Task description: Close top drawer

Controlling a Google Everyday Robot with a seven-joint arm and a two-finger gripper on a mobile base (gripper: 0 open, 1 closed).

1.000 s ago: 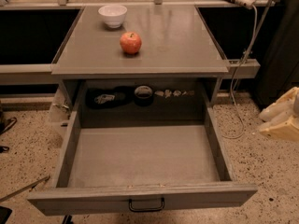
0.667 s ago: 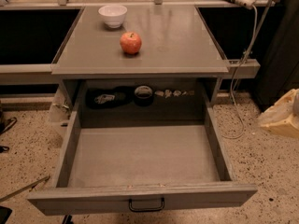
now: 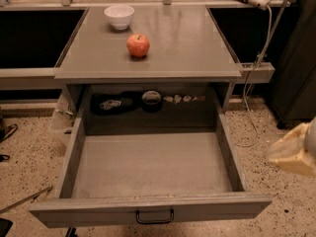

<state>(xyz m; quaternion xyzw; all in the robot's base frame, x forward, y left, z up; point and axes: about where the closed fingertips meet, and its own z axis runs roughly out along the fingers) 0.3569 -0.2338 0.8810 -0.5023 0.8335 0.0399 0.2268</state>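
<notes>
The top drawer [image 3: 148,169] is pulled far out toward me under the grey table top. It is a wide, shallow grey box with nothing on its floor. Its long front panel [image 3: 74,212] runs along the bottom of the view, with a small dark loop handle [image 3: 154,217] at its centre. My gripper [image 3: 292,152] shows only as a pale tan shape at the right edge, to the right of the drawer's right wall and apart from it.
A red apple [image 3: 138,45] and a white bowl [image 3: 119,16] sit on the table top [image 3: 187,38]. Dark items [image 3: 151,98] lie in the cavity behind the drawer. A white cable [image 3: 256,68] hangs at the right. Speckled floor lies on both sides.
The pale gripper shape at the right edge has moved lower and slightly further left. The drawer, apple and bowl have not moved.
</notes>
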